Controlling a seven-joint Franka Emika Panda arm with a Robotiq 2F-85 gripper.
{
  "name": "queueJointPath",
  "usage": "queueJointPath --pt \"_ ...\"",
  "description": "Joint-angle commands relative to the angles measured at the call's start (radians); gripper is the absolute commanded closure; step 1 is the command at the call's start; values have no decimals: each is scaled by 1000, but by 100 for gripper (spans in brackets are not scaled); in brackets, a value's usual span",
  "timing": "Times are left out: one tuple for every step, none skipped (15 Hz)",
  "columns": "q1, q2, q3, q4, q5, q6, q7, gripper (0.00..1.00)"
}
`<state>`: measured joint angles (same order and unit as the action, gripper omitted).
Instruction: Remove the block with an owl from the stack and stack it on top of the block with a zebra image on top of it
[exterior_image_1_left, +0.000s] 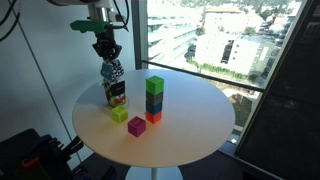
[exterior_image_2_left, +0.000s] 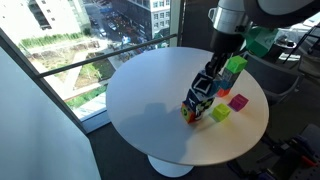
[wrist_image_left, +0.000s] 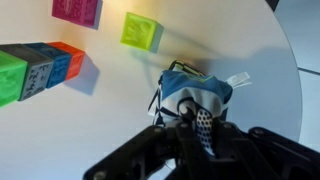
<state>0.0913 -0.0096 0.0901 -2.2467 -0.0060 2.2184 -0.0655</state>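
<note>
The block with an owl (exterior_image_1_left: 110, 72), a black-and-white speckled cube, rests slightly tilted on top of the block with a zebra image (exterior_image_1_left: 116, 94), which stands on another block on the round white table (exterior_image_1_left: 190, 130). My gripper (exterior_image_1_left: 106, 52) comes down from above and is shut on the owl block. Both blocks show in the other exterior view, owl block (exterior_image_2_left: 204, 90) over zebra block (exterior_image_2_left: 194, 109), with the gripper (exterior_image_2_left: 211, 76) above. In the wrist view the owl block (wrist_image_left: 196, 92) sits between my fingers (wrist_image_left: 198, 128). The stack (exterior_image_1_left: 154, 100) of green, dark blue and orange-red cubes stands to the side, apart from them.
A magenta cube (exterior_image_1_left: 136, 126) and a yellow-green cube (exterior_image_1_left: 120, 114) lie loose on the table in front of the zebra block and the stack. A window with a railing runs behind the table. Dark equipment (exterior_image_1_left: 30, 155) stands beside the table.
</note>
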Motion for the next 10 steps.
queueJointPath --pt "5 5 6 2 -27 21 38 92" --pt "5 7 7 0 -25 24 37 92" --pt "5 8 7 -1 -24 27 37 92" --pt "6 10 8 -1 -23 30 36 92" --pt "6 11 9 -2 -22 32 35 92" --pt "6 13 10 -3 -22 35 35 92" --pt "6 14 10 -3 -22 38 34 92" --pt "6 16 10 -4 -20 40 34 92" --pt "6 16 10 -5 -19 41 33 92" --pt "6 17 10 -5 -18 43 32 92"
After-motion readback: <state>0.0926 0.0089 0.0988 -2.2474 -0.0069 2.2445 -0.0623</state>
